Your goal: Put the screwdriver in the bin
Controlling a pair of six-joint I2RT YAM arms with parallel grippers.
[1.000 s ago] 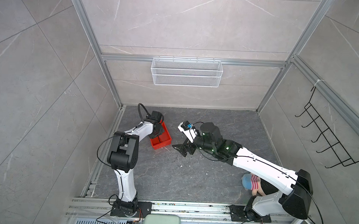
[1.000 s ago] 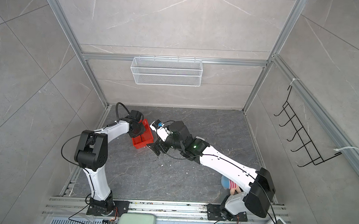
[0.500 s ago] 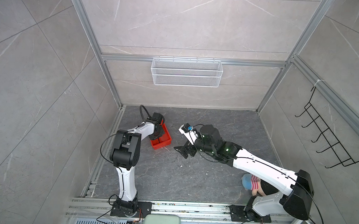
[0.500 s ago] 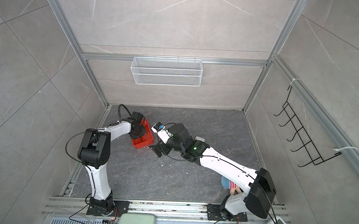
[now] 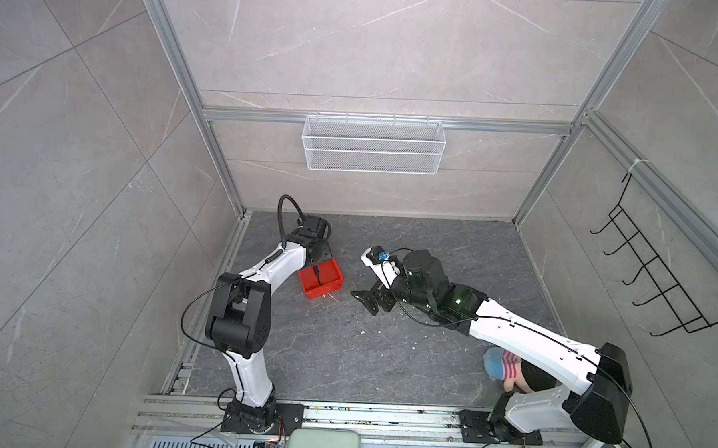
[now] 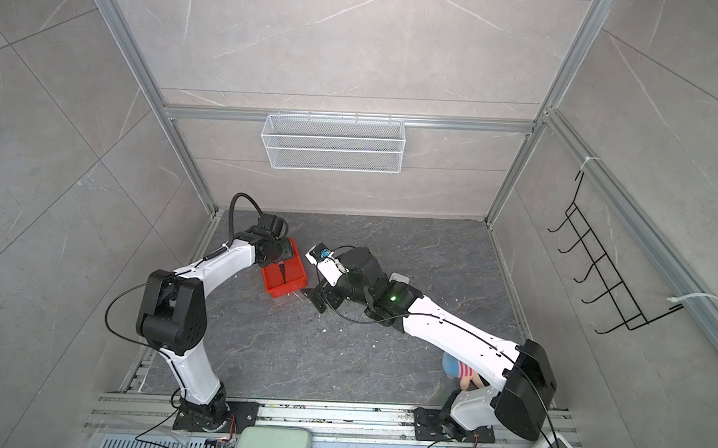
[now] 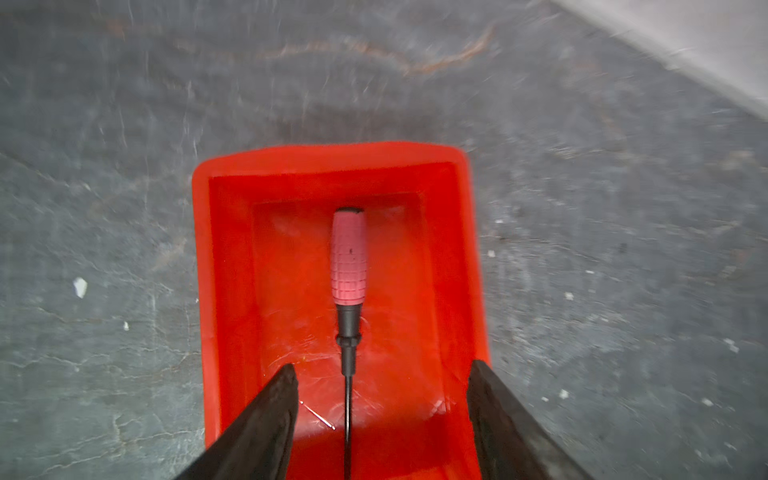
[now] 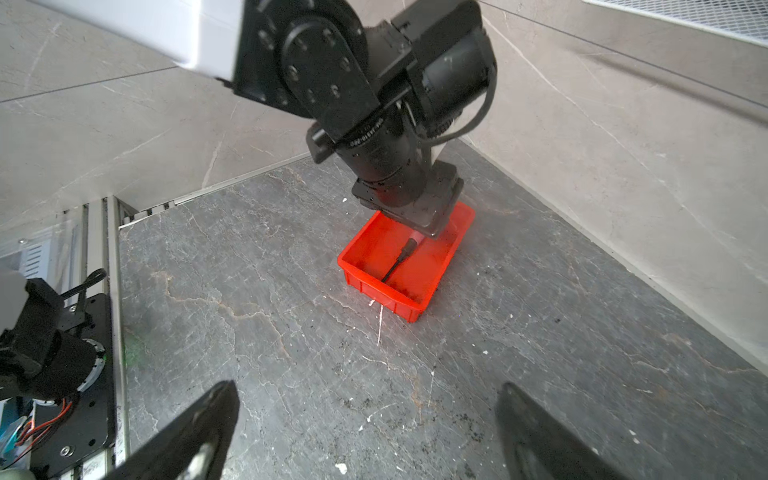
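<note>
The screwdriver (image 7: 349,257), with a pink-red handle, black collar and thin dark shaft, lies flat on the floor of the red bin (image 7: 457,270). My left gripper (image 7: 382,365) hangs just above the bin with its jaws open. The shaft runs between the fingers and touches neither. Both top views show the bin (image 5: 323,295) (image 6: 288,290) left of centre, with the left gripper (image 5: 318,257) (image 6: 279,258) over its far end. My right gripper (image 8: 368,387) (image 5: 364,301) is open and empty above bare floor, facing the bin (image 8: 386,291) and the screwdriver (image 8: 401,255).
A white wire-mesh basket (image 5: 373,144) hangs on the back wall. A black hook rack (image 5: 654,279) is on the right wall. A small doll with a blue cap (image 5: 503,366) lies by the right arm's base. White crumbs dot the grey floor.
My left gripper has opened from shut, and the screwdriver now rests loose in the bin. The right gripper stays open and has barely moved.
</note>
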